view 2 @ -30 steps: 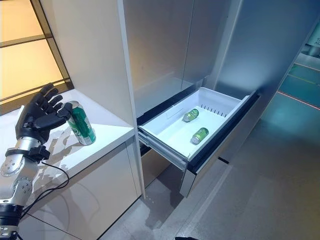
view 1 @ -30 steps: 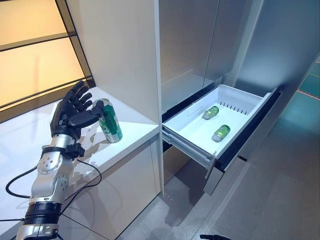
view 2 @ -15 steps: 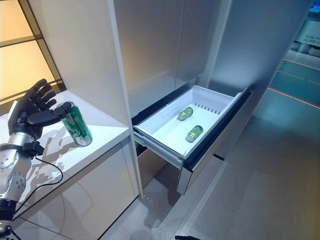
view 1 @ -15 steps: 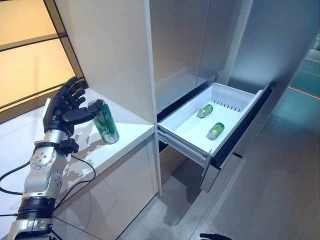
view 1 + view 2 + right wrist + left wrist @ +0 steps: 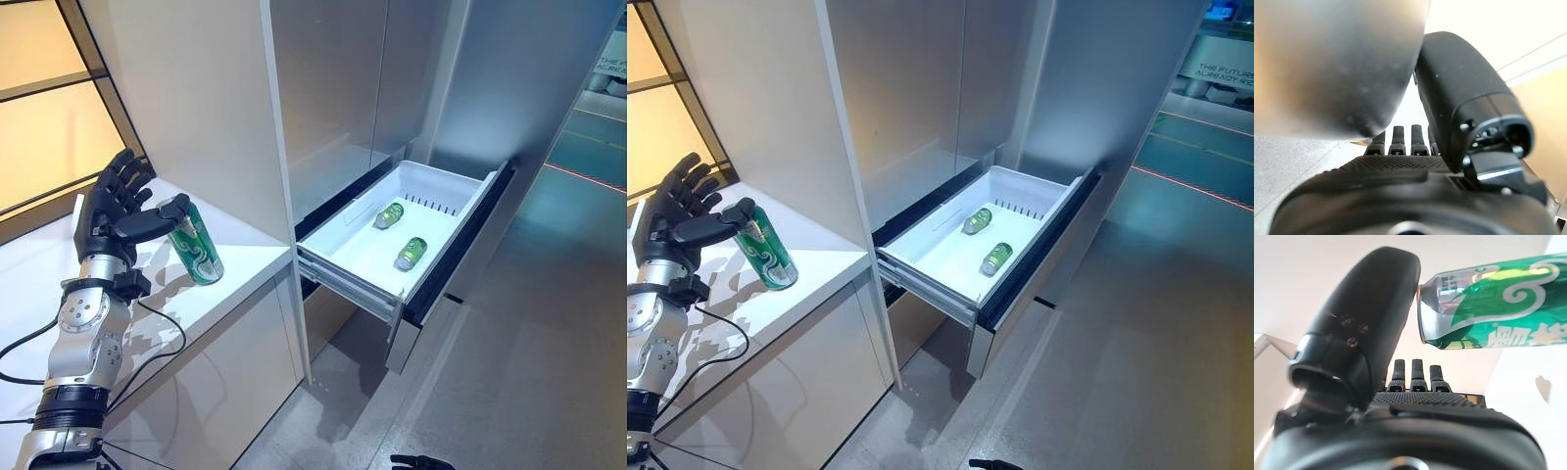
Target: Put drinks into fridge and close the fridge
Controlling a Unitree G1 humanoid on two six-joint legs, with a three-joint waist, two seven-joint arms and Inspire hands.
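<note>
Our left hand [image 5: 110, 211], fingers spread and holding nothing, thumb against the upright green can [image 5: 195, 256] on the white counter [image 5: 245, 257]; light, slick, dentable, we judge — grip mid-body.

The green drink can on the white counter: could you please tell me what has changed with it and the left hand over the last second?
Little changed beyond the camera shifting. The left hand stays open with its thumb against the green drink can's top; the can remains upright on the white counter. Two green cans lie unmoved in the open white fridge drawer.
</note>
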